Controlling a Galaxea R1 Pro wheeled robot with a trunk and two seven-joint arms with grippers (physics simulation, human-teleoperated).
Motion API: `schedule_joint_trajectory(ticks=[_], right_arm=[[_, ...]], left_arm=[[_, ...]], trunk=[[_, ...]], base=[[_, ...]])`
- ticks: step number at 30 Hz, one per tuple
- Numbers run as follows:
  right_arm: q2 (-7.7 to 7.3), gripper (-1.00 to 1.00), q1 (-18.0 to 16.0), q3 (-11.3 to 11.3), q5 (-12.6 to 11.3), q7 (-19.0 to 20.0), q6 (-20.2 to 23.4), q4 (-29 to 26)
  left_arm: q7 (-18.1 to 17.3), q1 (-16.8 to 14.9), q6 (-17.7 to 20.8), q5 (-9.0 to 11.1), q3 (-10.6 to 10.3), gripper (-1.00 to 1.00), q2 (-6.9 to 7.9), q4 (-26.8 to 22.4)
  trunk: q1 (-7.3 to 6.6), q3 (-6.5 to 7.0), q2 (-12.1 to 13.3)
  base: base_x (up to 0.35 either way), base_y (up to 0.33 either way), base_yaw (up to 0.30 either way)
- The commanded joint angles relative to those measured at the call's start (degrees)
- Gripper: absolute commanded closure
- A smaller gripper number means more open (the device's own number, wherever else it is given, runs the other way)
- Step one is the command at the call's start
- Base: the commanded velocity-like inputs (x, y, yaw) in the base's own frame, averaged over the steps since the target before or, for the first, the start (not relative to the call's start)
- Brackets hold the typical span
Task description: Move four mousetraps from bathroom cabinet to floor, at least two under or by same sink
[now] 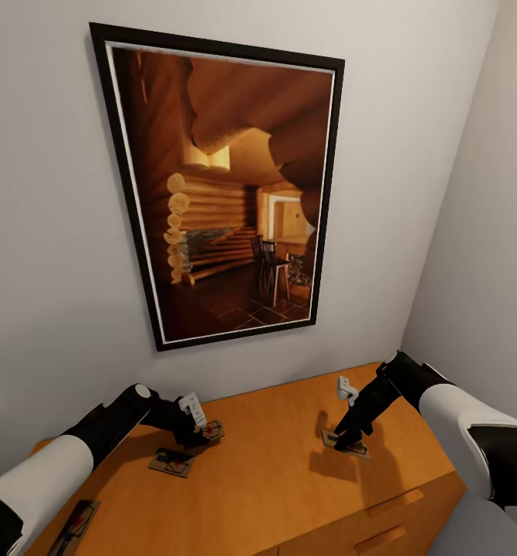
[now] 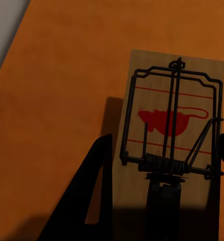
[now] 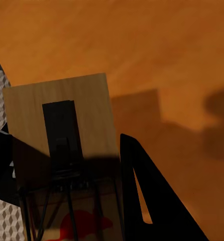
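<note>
While atop cabinet (image 1: 289,463), two mousetraps (image 1: 172,462), end effectors

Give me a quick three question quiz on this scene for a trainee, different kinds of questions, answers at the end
1. How many mousetraps lie on the cabinet in the head view?
2. True or false: the left gripper and the right gripper are at the same mousetrap.
3. In the left wrist view, what is printed on the mousetrap? A: a red mouse shape. B: a blue star. C: nothing.

Key: 1. two. 2. false, each is at a different one. 3. A.
</note>
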Motion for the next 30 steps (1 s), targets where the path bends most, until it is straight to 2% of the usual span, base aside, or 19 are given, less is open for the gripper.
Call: schedule_joint_trajectory(ticks=[1, 12, 20, 30], right_arm=[[-0.01, 1.00, 0.00, 0.19, -0.07, 0.34, 0.97, -0.08], [-0.02, 1.00, 0.00, 0.18, -0.07, 0.34, 0.97, -0.08], [-0.01, 1.00, 0.00, 0.19, -0.07, 0.34, 0.97, -0.08], [-0.02, 1.00, 0.00, 0.20, -0.07, 0.34, 0.97, -0.08]], left_arm=[[0.03, -0.01, 0.37, -0.10, -0.14, 1.00, 0.04, -0.14], [-0.05, -0.01, 0.04, 0.05, -0.08, 1.00, 0.15, -0.29], [0.03, -0.01, 0.20, -0.02, -0.10, 1.00, 0.08, -0.31], [0.11, -0.01, 0.28, -0.07, -0.03, 1.00, 0.10, -0.30]], trunk=[[0.02, -0.03, -0.05], [0.02, -0.03, -0.05], [0.02, -0.03, -0.05], [0.02, -0.03, -0.05]], base=[[0.000, 0.000, 0.000], [0.000, -0.009, 0.000], [0.000, -0.202, 0.000], [-0.017, -0.029, 0.000]])
